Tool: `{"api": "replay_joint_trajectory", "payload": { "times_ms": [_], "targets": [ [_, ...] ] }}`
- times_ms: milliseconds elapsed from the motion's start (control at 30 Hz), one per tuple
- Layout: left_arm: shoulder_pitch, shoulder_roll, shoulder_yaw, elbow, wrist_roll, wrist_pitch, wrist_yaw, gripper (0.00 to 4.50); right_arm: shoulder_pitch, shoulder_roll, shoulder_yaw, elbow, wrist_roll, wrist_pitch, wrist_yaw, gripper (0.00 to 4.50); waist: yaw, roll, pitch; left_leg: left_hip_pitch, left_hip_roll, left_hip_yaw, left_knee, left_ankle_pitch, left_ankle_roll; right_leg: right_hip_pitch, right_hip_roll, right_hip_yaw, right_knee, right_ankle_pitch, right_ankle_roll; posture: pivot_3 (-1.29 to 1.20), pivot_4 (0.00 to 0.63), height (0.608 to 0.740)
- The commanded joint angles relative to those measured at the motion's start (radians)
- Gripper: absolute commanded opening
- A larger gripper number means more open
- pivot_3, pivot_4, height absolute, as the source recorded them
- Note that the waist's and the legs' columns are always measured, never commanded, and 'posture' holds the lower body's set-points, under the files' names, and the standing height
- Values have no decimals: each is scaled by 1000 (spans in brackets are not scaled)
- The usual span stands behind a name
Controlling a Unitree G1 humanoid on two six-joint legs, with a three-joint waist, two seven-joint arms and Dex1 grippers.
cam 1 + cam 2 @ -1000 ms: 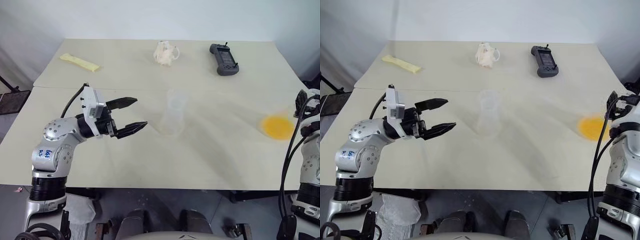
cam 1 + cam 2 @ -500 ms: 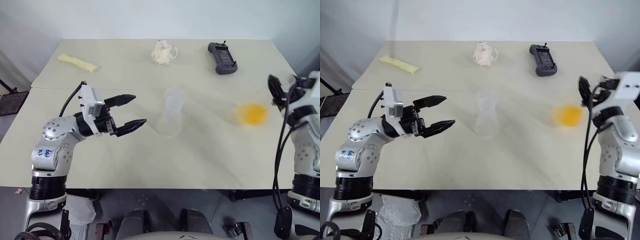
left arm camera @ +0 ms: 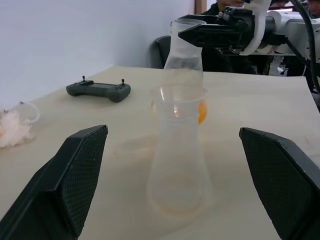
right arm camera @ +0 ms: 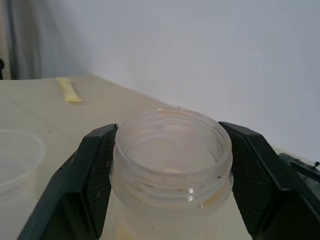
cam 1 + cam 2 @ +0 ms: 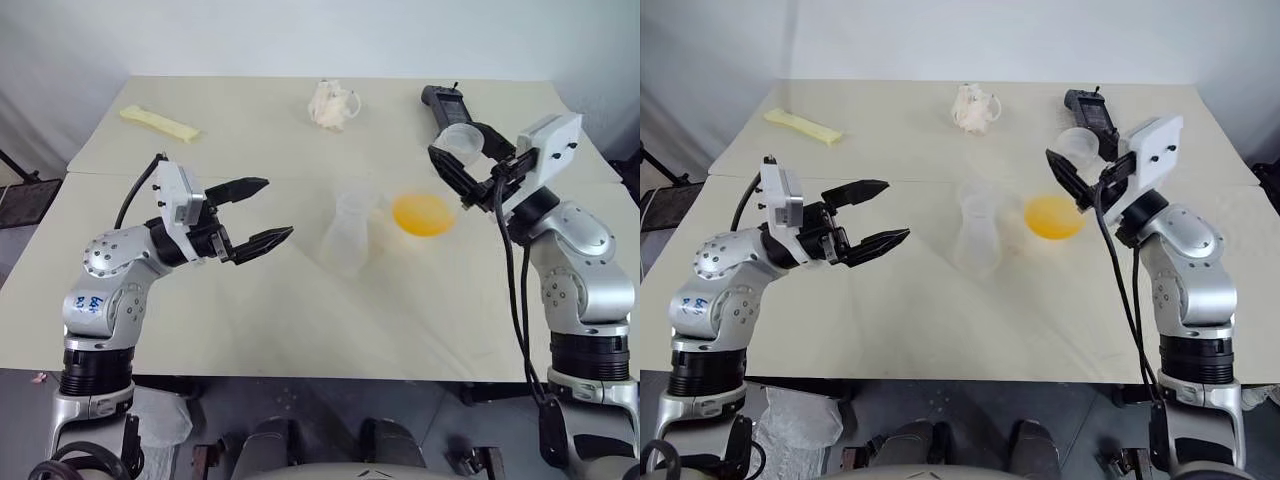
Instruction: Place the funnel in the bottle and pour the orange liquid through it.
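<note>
Black and spread wide, the two fingers of the left gripper [image 5: 280, 207] hang empty in the left middle of the head view, pointing toward the centre of the pale table [image 5: 300, 330]. Nothing lies between them. In the left wrist view they frame the bottle from either side without touching it.

Just right of the left gripper's tips, near the centre of the frame, stands the bottle [image 5: 347, 245], a clear flask upright on the table. The funnel [image 3: 178, 102] sits in its neck, the wide cup uppermost and level.

Right of the bottle, close beside it, glows the orange liquid [image 5: 424, 214]. It lies in the bottom of a clear jar [image 4: 172, 150] with a threaded, uncapped mouth. The right gripper [image 5: 454, 142] comes in from the upper right of the frame and holds this jar just below the rim; the right wrist view shows one black finger [image 4: 95, 175] pressed on each side of it. The jar stands close to upright, its mouth higher in the picture than the liquid. Whether its base touches the table I cannot tell.

Farther back, along the top of the frame, a dark handheld controller [image 3: 98, 90] lies behind the right gripper, which partly hides it in the head view. A crumpled whitish thing [image 5: 332, 104] lies at top centre. A pale yellow strip [image 5: 158, 123] lies flat at the upper left.
</note>
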Motion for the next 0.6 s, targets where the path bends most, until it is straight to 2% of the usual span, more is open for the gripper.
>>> {"api": "replay_joint_trajectory", "payload": {
  "times_ms": [33,233,600],
  "targets": [
    [15,2,19,-50,-13,-13,14,4500,-15,-7,-22,-39,9,-34,24,2814,0,0,0,0,0,0,0,0,0,0,0,0,0,0,0,0,150,740],
    [21,3,16,-64,-18,-7,30,4500,-9,-27,-9,16,-9,17,40,2814,1,0,0,0,0,0,0,0,0,0,0,0,0,0,0,0,150,740],
    [13,-2,8,-78,-20,1,46,4500,-30,4,-50,109,75,205,13,2814,-1,0,0,0,0,0,0,0,0,0,0,0,0,0,0,0,150,740]
  ]
}}
